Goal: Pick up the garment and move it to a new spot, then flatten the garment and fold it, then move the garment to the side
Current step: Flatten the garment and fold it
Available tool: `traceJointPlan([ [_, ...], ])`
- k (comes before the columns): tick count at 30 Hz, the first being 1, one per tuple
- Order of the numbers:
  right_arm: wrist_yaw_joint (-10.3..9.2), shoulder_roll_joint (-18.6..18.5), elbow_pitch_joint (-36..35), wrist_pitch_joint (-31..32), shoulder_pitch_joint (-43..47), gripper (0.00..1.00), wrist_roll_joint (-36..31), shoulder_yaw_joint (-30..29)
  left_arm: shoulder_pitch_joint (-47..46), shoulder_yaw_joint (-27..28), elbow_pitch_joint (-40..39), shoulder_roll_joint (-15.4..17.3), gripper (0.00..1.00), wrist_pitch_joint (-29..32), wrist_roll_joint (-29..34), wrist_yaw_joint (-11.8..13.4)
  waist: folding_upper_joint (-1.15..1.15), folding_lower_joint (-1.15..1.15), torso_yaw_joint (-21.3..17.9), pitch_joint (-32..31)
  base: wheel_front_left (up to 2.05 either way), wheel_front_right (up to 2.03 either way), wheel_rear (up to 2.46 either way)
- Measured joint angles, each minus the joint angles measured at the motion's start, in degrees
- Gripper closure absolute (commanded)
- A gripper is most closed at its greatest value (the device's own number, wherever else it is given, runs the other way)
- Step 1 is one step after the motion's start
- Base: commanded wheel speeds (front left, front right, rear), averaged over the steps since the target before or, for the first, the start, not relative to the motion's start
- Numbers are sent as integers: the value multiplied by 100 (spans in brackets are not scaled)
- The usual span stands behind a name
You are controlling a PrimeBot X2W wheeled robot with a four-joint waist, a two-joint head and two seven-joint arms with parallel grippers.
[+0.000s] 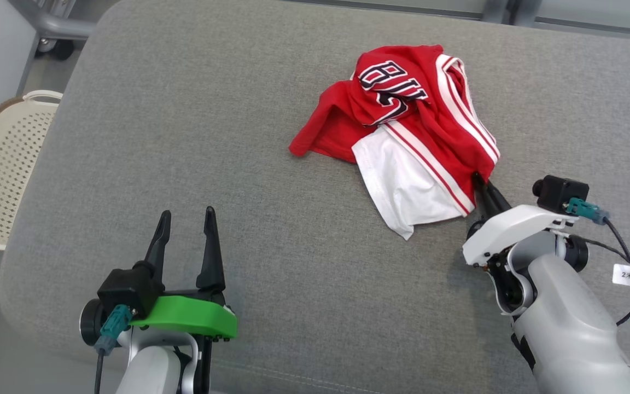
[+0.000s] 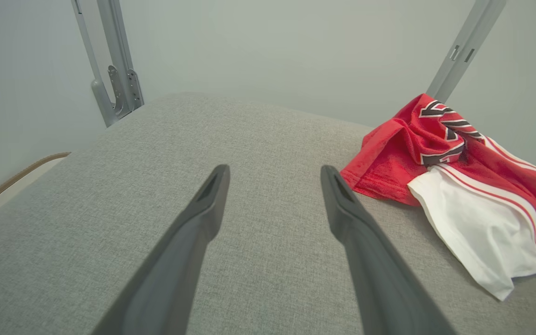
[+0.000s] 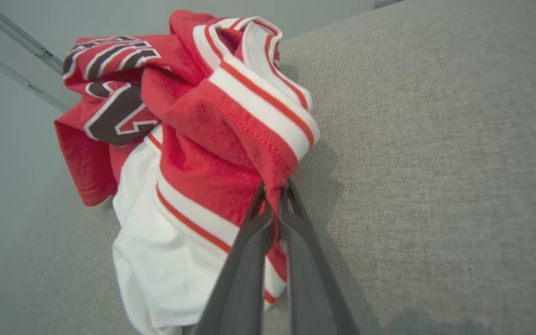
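Dark-fingered right gripper (image 3: pixel 275 188), pinching the crumpled red-and-white jersey garment (image 3: pixel 212 121) at its hem, should lift slowly and straight; left gripper (image 1: pixel 186 216) hangs spread.

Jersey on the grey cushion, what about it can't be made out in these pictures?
- Lettering on the jersey: head view, folds hide most of it.
- How much cloth the right gripper pinches: right wrist view, its shut fingers cover it.
- Jersey's white panel: right wrist view, cut by the bottom edge.
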Motion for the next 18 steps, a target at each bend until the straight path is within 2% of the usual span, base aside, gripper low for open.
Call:
traceJointPlan([
  [8, -2, -405, -1478, 312, 348, 100, 246, 149, 77, -7, 34, -4, 0, 0, -16, -1, 0, 0, -349, -133, 0, 0, 0],
  [18, -3, -748, -3176, 1489, 959, 100, -90, -744, 112, -147, 51, -5, 0, 0, -81, 10, 0, 0, -697, -303, 0, 0, 0],
])
